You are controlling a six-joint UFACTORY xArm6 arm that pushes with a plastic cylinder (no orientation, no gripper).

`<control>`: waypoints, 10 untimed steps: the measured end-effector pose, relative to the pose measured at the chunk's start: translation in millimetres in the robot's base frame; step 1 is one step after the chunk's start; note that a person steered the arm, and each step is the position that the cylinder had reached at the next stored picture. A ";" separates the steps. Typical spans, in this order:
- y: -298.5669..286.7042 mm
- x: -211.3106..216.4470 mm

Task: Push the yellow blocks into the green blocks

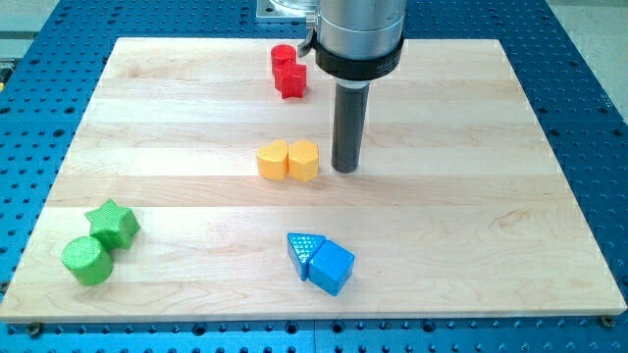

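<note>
Two yellow blocks lie touching near the board's middle: a yellow heart-like block [272, 160] on the left and a yellow hexagonal block [303, 160] on the right. A green star block [113, 223] and a green cylinder [86, 260] sit together at the view's lower left. My tip [345, 169] stands just to the right of the right yellow block, a small gap between them.
Two red blocks [287, 72] sit together near the view's top, just left of the arm. A blue triangular block [304, 250] and a blue cube [332, 268] touch near the view's bottom centre. The wooden board [471, 196] ends in a blue perforated table.
</note>
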State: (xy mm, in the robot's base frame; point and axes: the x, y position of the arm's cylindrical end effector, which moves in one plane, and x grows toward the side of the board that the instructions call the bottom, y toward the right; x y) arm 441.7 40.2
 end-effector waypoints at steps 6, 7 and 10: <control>-90.2 1.6; -107.3 2.9; -223.7 2.9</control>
State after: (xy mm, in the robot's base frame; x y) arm 444.7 -183.5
